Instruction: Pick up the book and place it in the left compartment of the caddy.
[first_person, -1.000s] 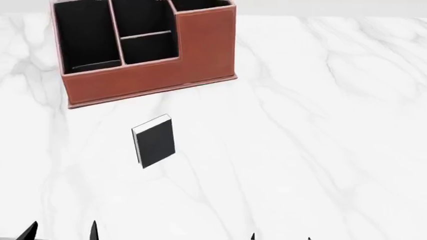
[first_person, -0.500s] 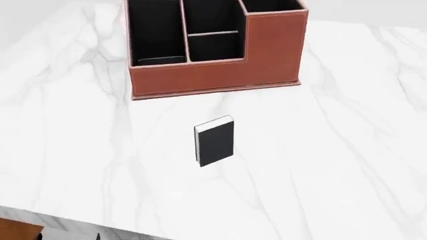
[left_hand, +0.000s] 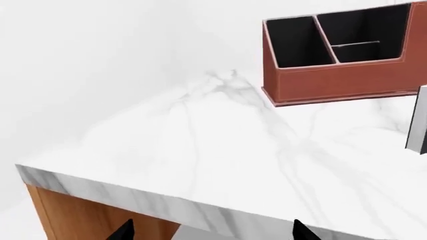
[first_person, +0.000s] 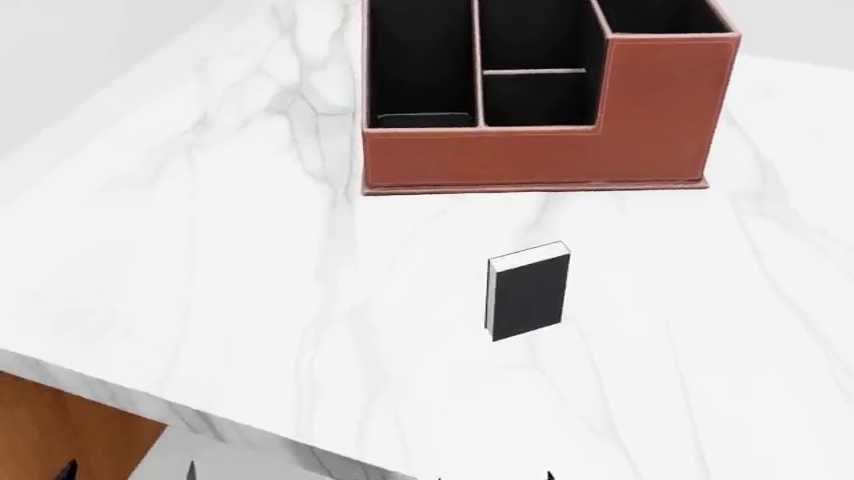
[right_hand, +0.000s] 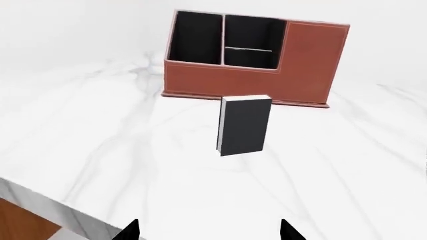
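1. Although the pick has not begun, the book (first_person: 529, 291) stands upright on the marble tabletop (first_person: 200, 250), just in front of the caddy (first_person: 547, 110) and apart from it — a judgement is made that it sits there as the start pose, free on all sides for a grasp.
2. A thin black cover with a white strip of page edges along one long side and the top end is seen; in the right wrist view the book (right_hand: 245, 125) stands squarely ahead of the camera.
3. Behind it, the caddy is shown as a reddish-brown, leather-look box with pale stitched edges and black lining, one side stepped taller.
4. The left compartment (first_person: 420, 60) is the long undivided bay beside the one crossed by a thin divider; a dark flat shape seems to lie at its near end, though what it is cannot be told.
5. The right gripper (right_hand: 210, 231) is held spread, only its two dark tips being seen, well short of the book.
6. The left gripper (left_hand: 210, 232) is likewise spread, hanging off the table's edge above the wooden base (left_hand: 80, 220) — nothing is held by either.
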